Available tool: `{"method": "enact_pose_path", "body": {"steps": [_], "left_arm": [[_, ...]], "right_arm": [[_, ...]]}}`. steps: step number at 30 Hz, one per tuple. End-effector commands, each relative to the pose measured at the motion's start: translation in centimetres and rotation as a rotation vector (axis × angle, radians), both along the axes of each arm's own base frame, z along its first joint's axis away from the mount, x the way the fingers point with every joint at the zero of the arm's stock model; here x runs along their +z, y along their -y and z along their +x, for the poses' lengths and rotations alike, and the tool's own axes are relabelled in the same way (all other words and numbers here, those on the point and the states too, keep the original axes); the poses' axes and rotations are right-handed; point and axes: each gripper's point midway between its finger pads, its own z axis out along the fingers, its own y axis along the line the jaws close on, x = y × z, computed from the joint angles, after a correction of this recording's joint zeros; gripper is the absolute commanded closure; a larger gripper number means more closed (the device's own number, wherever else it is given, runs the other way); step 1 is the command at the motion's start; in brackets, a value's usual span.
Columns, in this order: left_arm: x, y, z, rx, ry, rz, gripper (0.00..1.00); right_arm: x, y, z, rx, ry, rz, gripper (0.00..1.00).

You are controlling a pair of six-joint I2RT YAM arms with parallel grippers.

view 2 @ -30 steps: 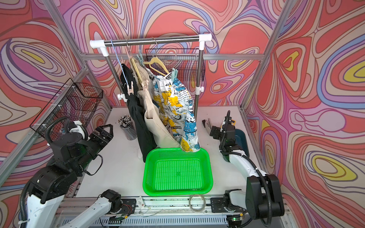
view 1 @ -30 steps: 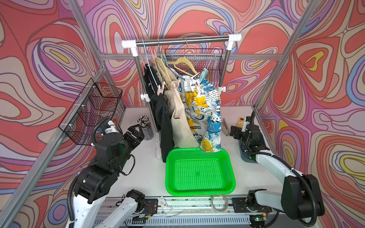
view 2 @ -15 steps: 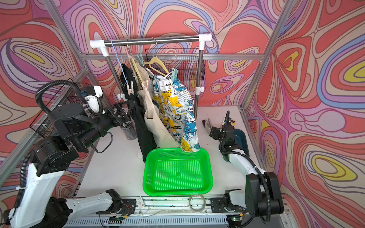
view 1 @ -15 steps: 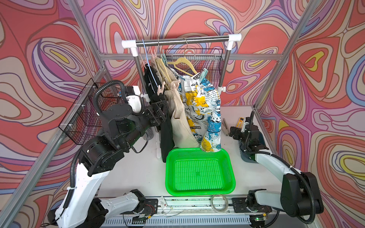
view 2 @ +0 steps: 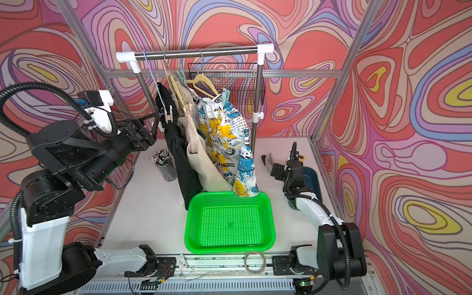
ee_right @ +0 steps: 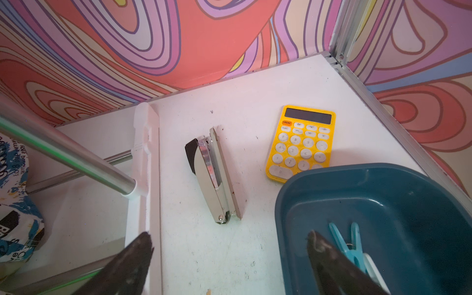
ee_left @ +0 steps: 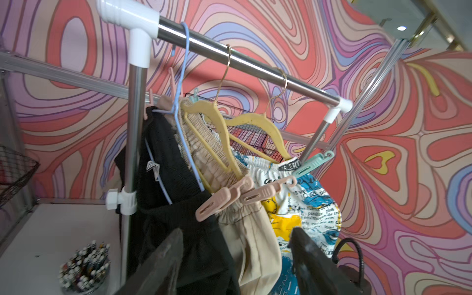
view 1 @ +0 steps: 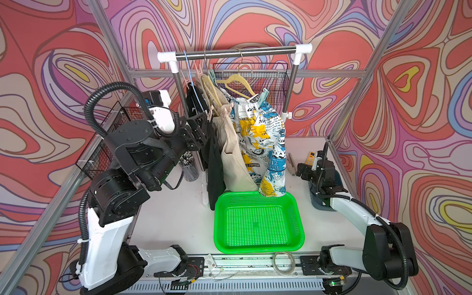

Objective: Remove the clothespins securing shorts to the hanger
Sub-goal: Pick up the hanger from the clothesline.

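Sitting at the front edge of the bench (view 1: 173, 219), a green tray (view 1: 255, 249) has the hem of the printed shorts (view 1: 265, 143) hanging at its far rim. Swirled red, pink and lilac walls close 3 sides. By the right edge a blue tub (ee_right: 383, 184) holds loose clothespins (ee_right: 344, 242). A stapler (ee_right: 214, 176) and a yellow calculator (ee_right: 301, 143) lie beyond it, toward the far right corner. The right arm lies low and folded there, and the right gripper (ee_right: 228, 242) is wide and empty, with 1 finger over the tub.

Behind the tray, a rack (view 1: 268, 50) carries 3 hangers with black shorts (view 1: 213, 163), beige shorts (view 1: 235, 163) and the printed pair. A pink clothespin (ee_left: 217, 204) grips the black waistband, a 2nd pink clothespin (ee_left: 265, 191) the beige, and a mint clothespin (ee_left: 311, 162) the printed. The left arm rises from the left edge with its elbow high. The left gripper (ee_left: 236, 231) stands wide just short of the pin on the black pair, holding nothing.
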Motion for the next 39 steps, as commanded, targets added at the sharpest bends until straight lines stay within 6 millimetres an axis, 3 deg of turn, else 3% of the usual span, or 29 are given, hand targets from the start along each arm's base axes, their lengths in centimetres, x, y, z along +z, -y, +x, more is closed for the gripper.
{"method": "enact_pose_path", "body": {"steps": [1,7,10,18,35,39], "left_arm": [[-3.5,0.6,1.1,0.02,-0.094,0.146,0.33],[-6.1,4.1,3.0,-0.058,-0.178,0.21,0.37],[-6.8,4.6,4.2,-0.029,-0.195,0.231,0.42],[-7.9,3.2,6.3,0.135,-0.209,0.275,0.49],[-7.1,0.0,4.4,0.206,-0.181,0.308,0.9],[-7.1,-0.4,4.3,0.214,-0.182,0.329,0.89]], "right_arm": [[-1.0,-0.2,0.1,0.002,-0.023,0.008,0.02],[-2.4,-0.5,0.5,0.01,-0.049,0.031,0.03],[-2.6,-0.5,0.5,0.009,-0.051,0.03,0.03],[-2.7,-0.3,0.3,0.004,-0.051,0.011,0.03],[-4.1,-0.3,0.5,-0.001,-0.082,0.022,0.03],[-4.2,-0.3,0.5,-0.001,-0.085,0.021,0.02]]}}
